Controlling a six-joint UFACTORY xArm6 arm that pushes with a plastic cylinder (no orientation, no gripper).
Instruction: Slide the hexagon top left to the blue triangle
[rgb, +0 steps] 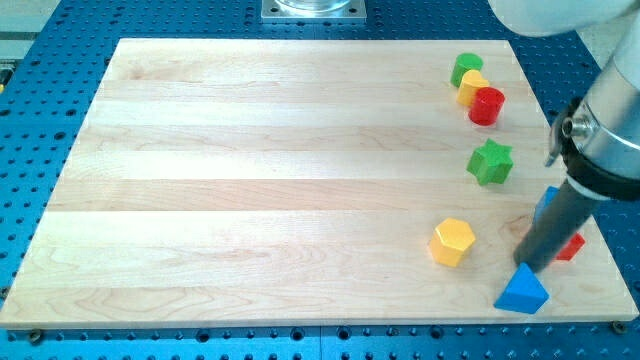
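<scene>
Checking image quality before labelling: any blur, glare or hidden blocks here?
Camera view: sharp, evenly lit, no glare on the board; soft shadows under the yellow hexagon and blue triangle; the rod, my tip, partly hides a blue block and a red block.

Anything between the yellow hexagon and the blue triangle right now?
No block: the camera view shows bare board between the yellow hexagon and the blue triangle. My tip sits just above the triangle.

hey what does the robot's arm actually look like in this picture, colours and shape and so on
At the view's right, the arm is a rounded light grey and white housing with a shiny metallic collar and a dark band beneath it. From there a straight dark cylindrical rod runs down to my tip, near the blue triangle. No cables or markings can be made out.
</scene>
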